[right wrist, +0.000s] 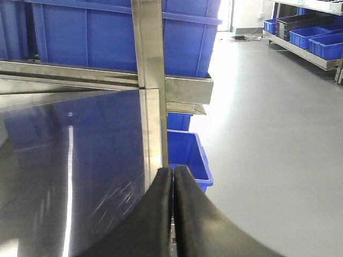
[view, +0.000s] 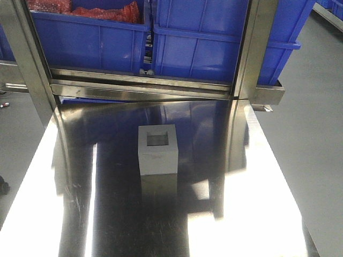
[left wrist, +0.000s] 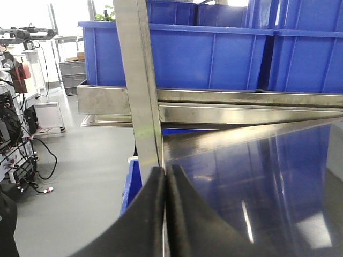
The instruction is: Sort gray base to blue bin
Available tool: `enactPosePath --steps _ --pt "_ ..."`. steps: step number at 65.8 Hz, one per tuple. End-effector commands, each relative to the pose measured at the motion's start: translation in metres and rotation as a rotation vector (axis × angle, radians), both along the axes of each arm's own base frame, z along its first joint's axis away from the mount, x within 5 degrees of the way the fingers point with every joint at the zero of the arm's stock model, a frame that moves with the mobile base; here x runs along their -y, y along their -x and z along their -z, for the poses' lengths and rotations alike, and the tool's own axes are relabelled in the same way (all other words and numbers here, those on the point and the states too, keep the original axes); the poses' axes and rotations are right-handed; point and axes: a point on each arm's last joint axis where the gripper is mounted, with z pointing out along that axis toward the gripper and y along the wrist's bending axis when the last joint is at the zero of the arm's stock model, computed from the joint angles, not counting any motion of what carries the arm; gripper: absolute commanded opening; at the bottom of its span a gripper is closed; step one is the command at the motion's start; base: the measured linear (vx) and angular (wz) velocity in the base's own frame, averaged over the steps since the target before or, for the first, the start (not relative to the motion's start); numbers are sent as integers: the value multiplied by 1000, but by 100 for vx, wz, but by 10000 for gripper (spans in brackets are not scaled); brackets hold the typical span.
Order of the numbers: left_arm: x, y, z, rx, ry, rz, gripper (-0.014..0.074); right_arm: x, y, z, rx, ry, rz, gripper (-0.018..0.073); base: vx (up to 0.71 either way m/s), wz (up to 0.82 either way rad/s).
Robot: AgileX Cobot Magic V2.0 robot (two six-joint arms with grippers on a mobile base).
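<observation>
Left gripper (left wrist: 165,181): black fingers fill the bottom of the left wrist view, pressed together tip to tip, nothing between them. Right gripper (right wrist: 173,179): same, fingers closed on each other and empty.

Steel table (view: 257,214) is shiny with glare patches. Gray base (view: 157,150) stands upright on it near centre, a bit toward 12 o'clock, with its square hollow facing up and neither gripper on it.

At 12 o'clock from the base, past a steel rail (view: 139,80), two blue crates sit side by side on a shelf. Left crate (view: 91,45) holds red material (view: 107,12); right crate (view: 198,51) contents are hidden.

Right floor bin (right wrist: 193,155) sits low off the table's 3 o'clock edge. Left floor bin (left wrist: 131,184) sits off the 9 o'clock edge, mostly hidden. Cannot tell their inner floors.
</observation>
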Motion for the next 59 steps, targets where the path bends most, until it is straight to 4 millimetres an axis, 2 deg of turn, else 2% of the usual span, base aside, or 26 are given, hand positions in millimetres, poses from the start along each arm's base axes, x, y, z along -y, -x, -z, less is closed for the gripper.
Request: enactPosePath --steps 1,59 --pt "0 2 -15 113 13 5 -6 0 -2 -5 53 18 2 -5 0 0" --pt "0 2 -15 113 13 5 -6 0 -2 -5 53 18 2 -5 0 0"
